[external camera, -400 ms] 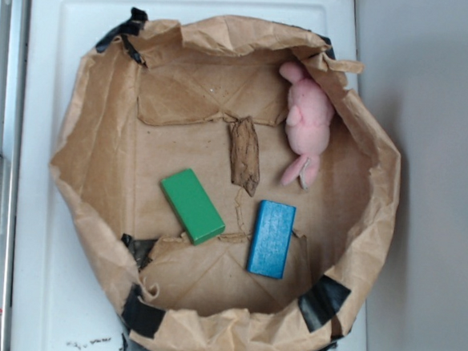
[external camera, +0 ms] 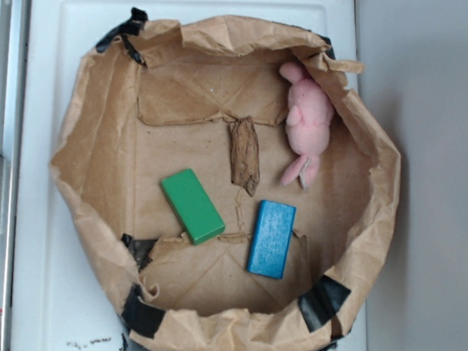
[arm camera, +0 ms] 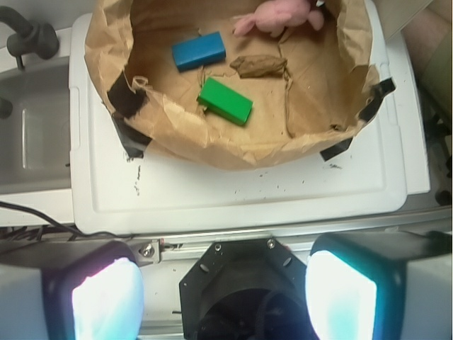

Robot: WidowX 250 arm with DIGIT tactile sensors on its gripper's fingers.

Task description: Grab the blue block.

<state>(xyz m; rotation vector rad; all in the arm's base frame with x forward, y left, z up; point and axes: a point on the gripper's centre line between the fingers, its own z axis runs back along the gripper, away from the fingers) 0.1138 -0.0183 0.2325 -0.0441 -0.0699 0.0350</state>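
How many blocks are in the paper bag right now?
2. The blue block lies flat on the bag floor below the pink plush toy; the green block lies beside it. None appears hidden.

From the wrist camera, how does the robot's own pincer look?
The pincer has two broad, blocky fingers at the bottom corners, grey at the edges, their inner faces glowing pale pink on one and teal on the other. Both are blurred. Between them sits a black angular base plate with small screws.
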